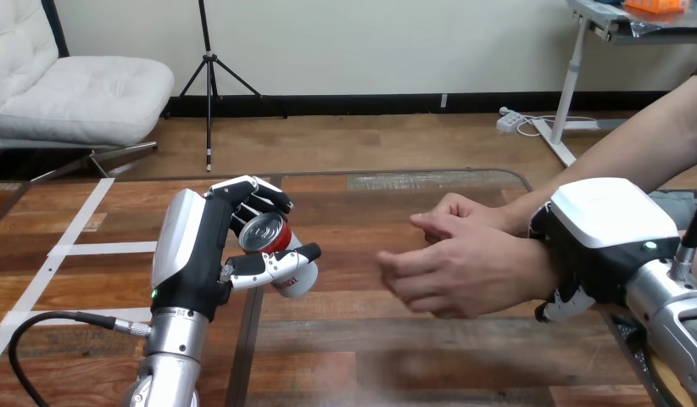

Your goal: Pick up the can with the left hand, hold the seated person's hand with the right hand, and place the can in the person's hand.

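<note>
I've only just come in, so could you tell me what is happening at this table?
The robot's left hand has its fingers and thumb curled round a red can, held tilted with its top towards the camera. Its right hand sits at the wrist of the person's nearer hand; whether it grips there cannot be seen. The can is apart from that hand, so it has not yet been handed over.

At 3 o'clock the right hand (612, 233) shows its back and a finger, covering the person's wrist (538, 259); any hold cannot be told. At 9 o'clock the left hand (199, 254) hides part of the can (263, 231).
</note>
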Robot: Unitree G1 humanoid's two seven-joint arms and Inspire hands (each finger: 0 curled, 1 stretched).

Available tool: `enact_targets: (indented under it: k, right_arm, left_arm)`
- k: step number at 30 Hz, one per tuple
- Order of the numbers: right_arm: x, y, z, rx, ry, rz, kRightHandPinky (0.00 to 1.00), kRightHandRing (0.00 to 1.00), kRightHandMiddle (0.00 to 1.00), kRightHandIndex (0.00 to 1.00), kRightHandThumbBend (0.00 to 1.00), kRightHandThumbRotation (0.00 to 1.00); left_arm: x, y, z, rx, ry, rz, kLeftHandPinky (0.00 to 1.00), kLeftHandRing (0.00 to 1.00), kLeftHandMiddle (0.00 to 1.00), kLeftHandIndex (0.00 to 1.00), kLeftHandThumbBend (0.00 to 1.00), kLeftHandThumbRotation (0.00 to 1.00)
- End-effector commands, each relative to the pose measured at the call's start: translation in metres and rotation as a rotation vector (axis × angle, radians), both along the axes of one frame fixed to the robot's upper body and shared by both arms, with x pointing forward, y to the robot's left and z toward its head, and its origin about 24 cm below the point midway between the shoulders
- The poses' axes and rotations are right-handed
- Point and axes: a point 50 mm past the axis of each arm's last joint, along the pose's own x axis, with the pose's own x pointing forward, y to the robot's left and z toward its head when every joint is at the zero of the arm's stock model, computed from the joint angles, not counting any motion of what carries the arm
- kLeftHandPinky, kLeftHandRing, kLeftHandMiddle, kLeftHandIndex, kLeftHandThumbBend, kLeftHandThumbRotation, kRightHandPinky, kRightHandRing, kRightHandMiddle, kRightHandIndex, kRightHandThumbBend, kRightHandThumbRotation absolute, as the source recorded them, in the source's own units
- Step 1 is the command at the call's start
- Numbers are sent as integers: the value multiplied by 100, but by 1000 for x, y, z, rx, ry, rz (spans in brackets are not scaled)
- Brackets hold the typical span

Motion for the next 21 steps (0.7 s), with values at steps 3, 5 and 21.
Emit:
enact_targets:
  k: [3,5,21]
  right_arm:
    - [0,19,35,-4,-148,87,20,31,39,48,74,0]
    - [-1,20,34,-3,-147,87,20,30,39,48,74,0]
    - [-5,18,28,-16,-56,14,51,62,67,66,86,0]
  left_arm:
    - [17,-7,34,-18,-146,-36,33,41,47,50,67,0]
    - [17,-7,34,-18,-148,-37,33,41,47,49,67,0]
    - [17,-4,35,-8,-156,-23,33,40,47,49,67,0]
